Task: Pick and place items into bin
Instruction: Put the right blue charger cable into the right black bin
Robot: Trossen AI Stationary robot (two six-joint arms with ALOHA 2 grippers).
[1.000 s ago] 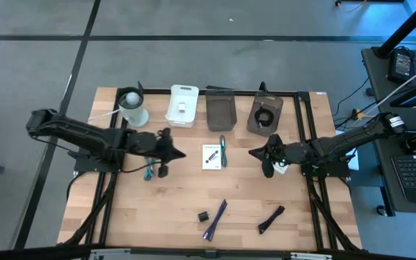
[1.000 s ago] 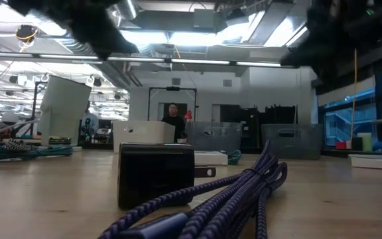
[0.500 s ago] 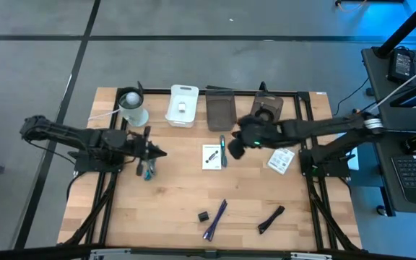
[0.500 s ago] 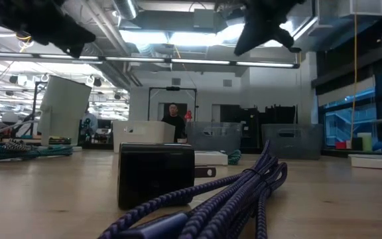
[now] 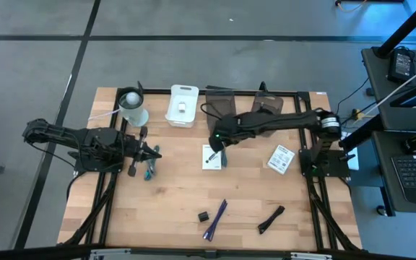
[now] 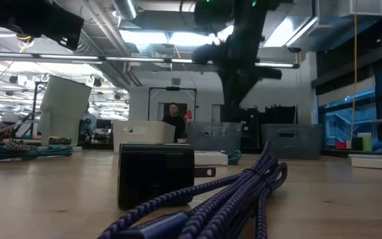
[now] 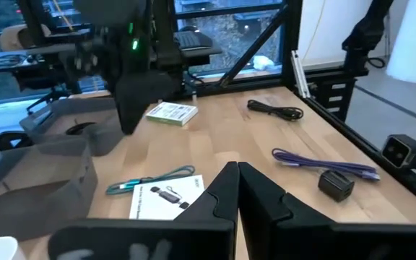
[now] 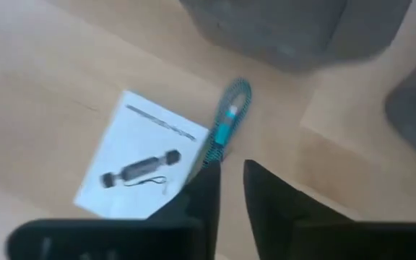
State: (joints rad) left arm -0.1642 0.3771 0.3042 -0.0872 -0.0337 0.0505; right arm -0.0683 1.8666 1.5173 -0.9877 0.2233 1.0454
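Your wooden table (image 5: 172, 195) carries a row of bins along its far edge: a white bin (image 5: 182, 105), then a grey bin (image 5: 221, 110) just beside it. Your right arm reaches across from the right, its right gripper (image 5: 217, 146) hanging over the white printed card (image 5: 211, 157) and the teal cable (image 5: 223, 152) at the card's right edge; in the right wrist view the fingers stand slightly parted with nothing between them, their tips just short of the teal cable (image 8: 224, 124) beside the card (image 8: 139, 166). Your left gripper (image 5: 155, 152) waits at the table's left, fingers pressed nearly together, over a teal bundle (image 5: 149, 170). Near the front edge lie the purple cable (image 5: 216, 219), a bundled black cable and a small black cube (image 5: 203, 216). A second card (image 5: 280, 159) lies well right of the gripper.
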